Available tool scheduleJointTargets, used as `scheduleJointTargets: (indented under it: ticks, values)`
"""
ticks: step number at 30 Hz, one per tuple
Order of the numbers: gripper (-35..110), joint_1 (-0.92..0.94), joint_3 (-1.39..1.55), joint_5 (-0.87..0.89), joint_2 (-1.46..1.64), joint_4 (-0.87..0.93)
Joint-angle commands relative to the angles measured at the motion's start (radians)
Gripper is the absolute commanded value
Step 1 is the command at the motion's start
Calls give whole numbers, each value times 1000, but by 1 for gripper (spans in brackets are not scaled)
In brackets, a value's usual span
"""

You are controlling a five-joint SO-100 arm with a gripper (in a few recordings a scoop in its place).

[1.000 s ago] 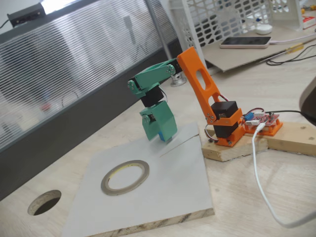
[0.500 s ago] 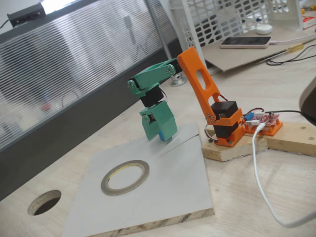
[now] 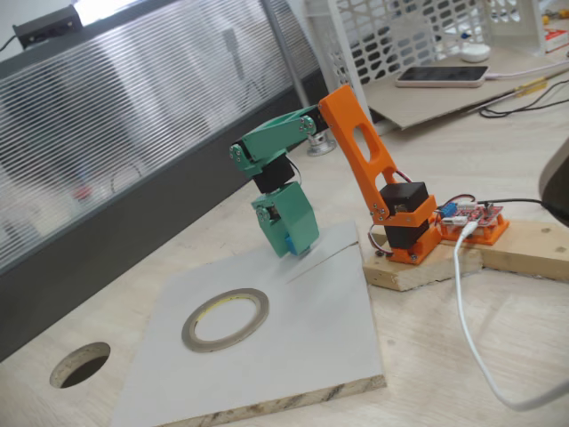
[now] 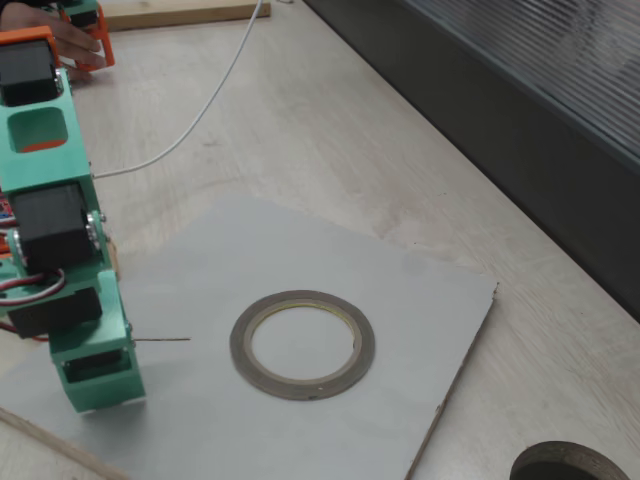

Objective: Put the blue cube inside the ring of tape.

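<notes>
The green pincer [image 3: 289, 242] hangs with its tip low over the far edge of the grey board [image 3: 338, 356]; between its green jaws a small piece of sky blue shows, which is the blue cube [image 3: 292, 243]; so I judge the pincer is closing on the cube, not yet holding it, its tip just above the board or touching it; which of the two I cannot tell. In the other fixed view the pincer [image 4: 98, 385] points down near the left edge of the board [image 4: 430, 300], and here the cube is hidden behind the green jaw.

The ring of tape [image 3: 226, 318] lies flat on the board, in front of the pincer and to its left in this view, clearly apart from it; its hole is wide and open upward, so the cube can be dropped in from above; probably this is why the cube is being gripped near the tip. The orange base of the arm [image 3: 404, 233] is fixed on a wooden block [image 3: 418, 267] behind and to the right of the pincer, on the light wooden surface [image 3: 462, 356]. A dark round hole [image 3: 80, 365] in the surface lies beyond the ring, farther from the pincer; it is not the goal.

No brand, label or writing can be read.
</notes>
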Motion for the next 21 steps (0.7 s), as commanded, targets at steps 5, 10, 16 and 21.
scheduleJointTargets:
  ticks: [5, 10, 16, 21]
  values:
    - [21, 8, -6, 8, 28, -2]
    - [17, 8, -6, 8, 28, -2]
    - [10, 8, -6, 8, 28, -2]
    - [9, 8, -6, 8, 28, -2]
